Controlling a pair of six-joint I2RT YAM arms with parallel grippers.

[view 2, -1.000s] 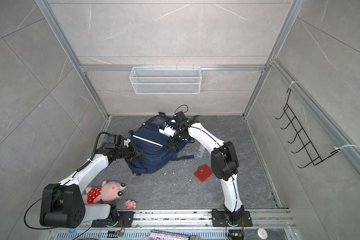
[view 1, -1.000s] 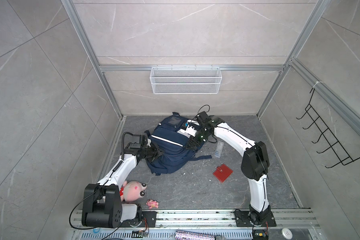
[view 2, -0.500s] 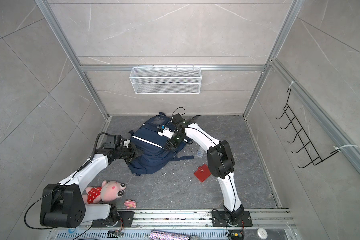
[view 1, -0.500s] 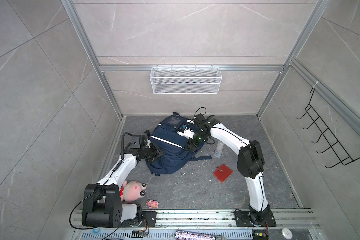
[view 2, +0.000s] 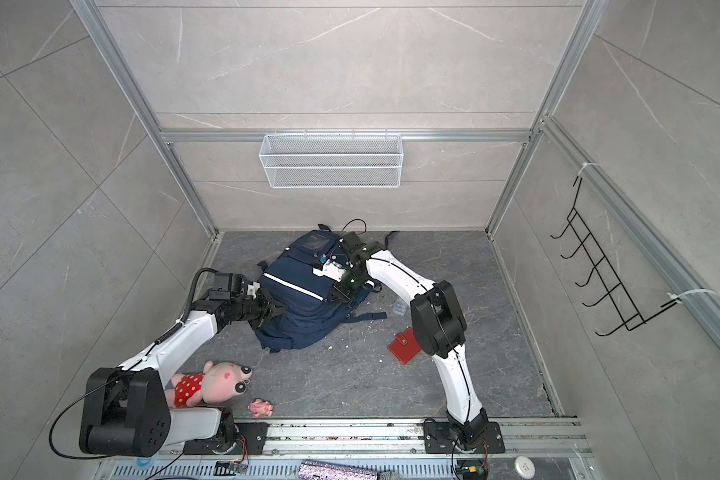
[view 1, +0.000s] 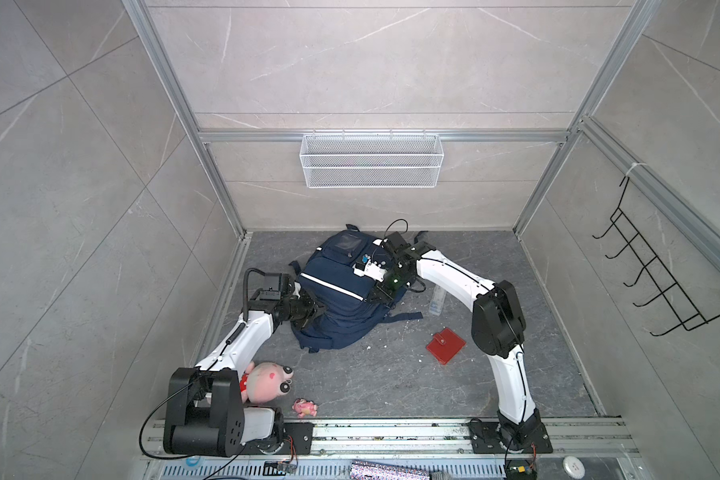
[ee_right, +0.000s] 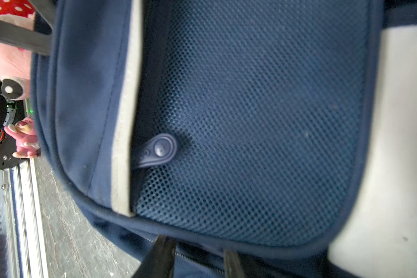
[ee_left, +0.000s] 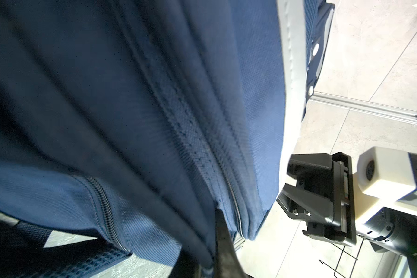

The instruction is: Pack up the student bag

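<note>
The student bag (view 1: pixel 341 299) (view 2: pixel 304 301), a navy backpack with a white stripe, lies on the grey floor in both top views. At its left edge my left gripper (view 1: pixel 314 309) (view 2: pixel 277 309) is shut on a fold of the bag's fabric (ee_left: pixel 202 240). My right gripper (view 1: pixel 377 293) (view 2: pixel 337 293) presses against the bag's right side. In the right wrist view its fingers (ee_right: pixel 161 255) stand a narrow gap apart on either side of a zip seam, below the mesh pocket (ee_right: pixel 250 120) and a zip pull (ee_right: pixel 159 149). The right gripper (ee_left: pixel 287 183) also shows in the left wrist view.
A pink plush toy (view 1: pixel 267 380) (view 2: pixel 213 382) and a small pink figure (view 1: pixel 305 407) (view 2: pixel 260 408) lie near the left arm's base. A red wallet (view 1: pixel 445 345) and a clear little case (view 1: pixel 436 301) lie right of the bag. A wire basket (view 1: pixel 371 160) hangs on the back wall, a hook rack (view 1: pixel 657 282) on the right wall.
The right gripper's jaws have narrowed from wide open to a small gap at the bag's right side, and that arm has shifted slightly left. The left gripper has kept its hold.
</note>
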